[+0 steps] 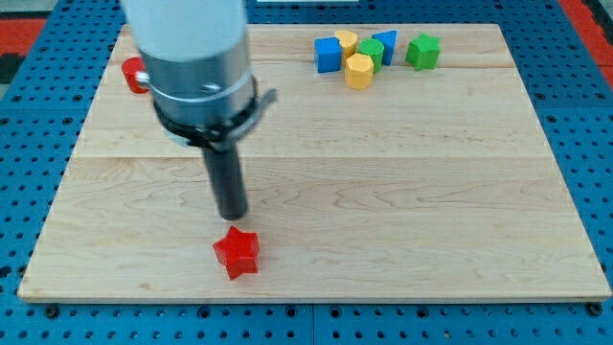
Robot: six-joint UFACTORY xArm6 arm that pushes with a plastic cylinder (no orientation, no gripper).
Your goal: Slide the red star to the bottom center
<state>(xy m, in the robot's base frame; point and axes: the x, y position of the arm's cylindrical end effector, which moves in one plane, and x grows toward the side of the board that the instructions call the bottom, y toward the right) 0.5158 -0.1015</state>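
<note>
The red star (237,252) lies near the view's bottom edge of the wooden board (402,182), left of centre. My tip (232,217) stands just above the star in the view, very close to its upper point; whether it touches is unclear. The rod hangs from the large grey arm housing (196,67) at the view's upper left.
A second red block (134,74) sits at the board's top left, partly behind the arm. At the top, right of centre, a cluster: blue cube (329,55), yellow hexagon (359,71), another yellow block (346,41), green block (372,51), blue block (386,42), green block (422,51).
</note>
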